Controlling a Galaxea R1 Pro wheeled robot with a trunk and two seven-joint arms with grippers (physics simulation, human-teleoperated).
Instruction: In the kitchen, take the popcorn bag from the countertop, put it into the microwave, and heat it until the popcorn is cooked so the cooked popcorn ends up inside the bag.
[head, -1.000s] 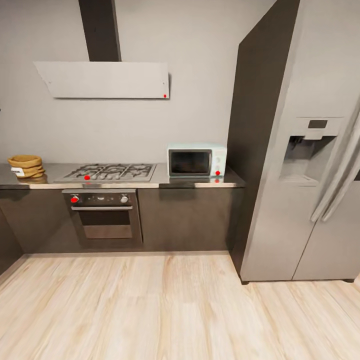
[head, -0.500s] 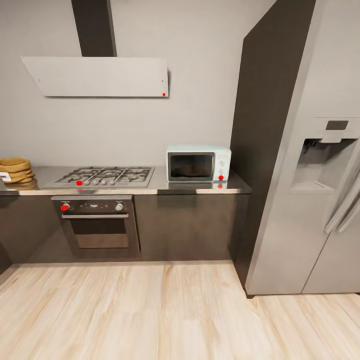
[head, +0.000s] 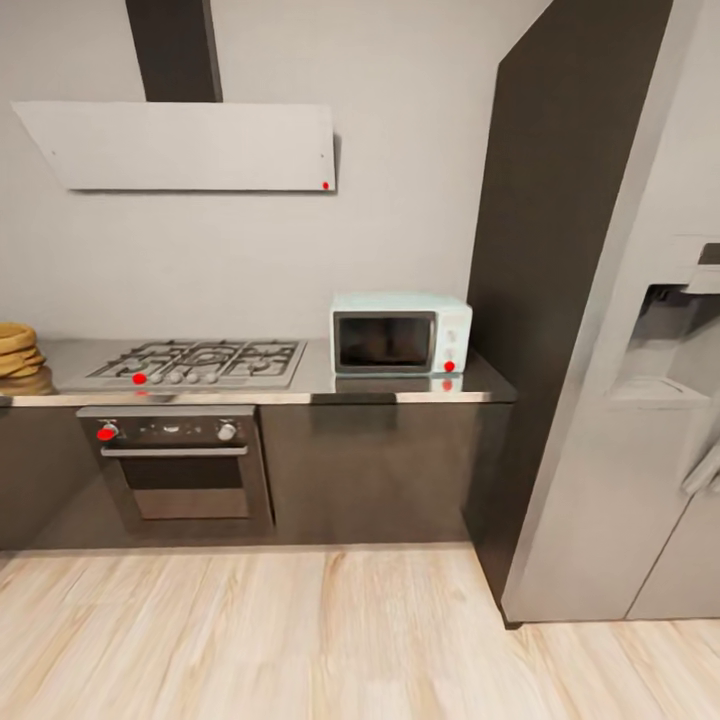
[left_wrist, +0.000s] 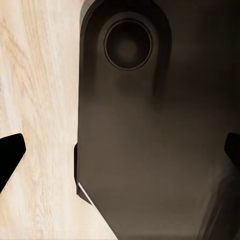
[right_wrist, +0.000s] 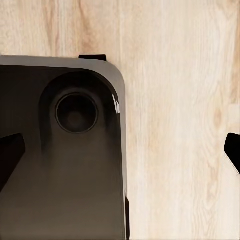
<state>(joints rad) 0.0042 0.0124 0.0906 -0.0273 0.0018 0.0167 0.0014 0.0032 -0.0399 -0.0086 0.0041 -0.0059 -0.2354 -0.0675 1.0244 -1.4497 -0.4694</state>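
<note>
The mint-blue microwave (head: 400, 333) stands with its door shut at the right end of the grey countertop (head: 310, 384). The tan popcorn bag (head: 14, 349) sits at the countertop's far left, cut off by the picture's edge. No popcorn shows. In the left wrist view my left gripper (left_wrist: 120, 155) hangs open over the wood floor and my own dark base, with nothing between its fingertips (left_wrist: 10, 157). My right gripper (right_wrist: 120, 152) is likewise open and empty, its fingertips (right_wrist: 9, 155) spread wide above the floor.
A gas hob (head: 195, 360) lies between bag and microwave, with a built-in oven (head: 180, 465) under it and a slanted white hood (head: 180, 145) above. A tall dark panel (head: 560, 250) and a steel fridge (head: 650, 420) stand at the right. Light wood floor (head: 300, 640) stretches up to the cabinets.
The whole view has shifted: the camera has come closer to the counter, so the bag now sits at the left edge and the fridge looms larger.
</note>
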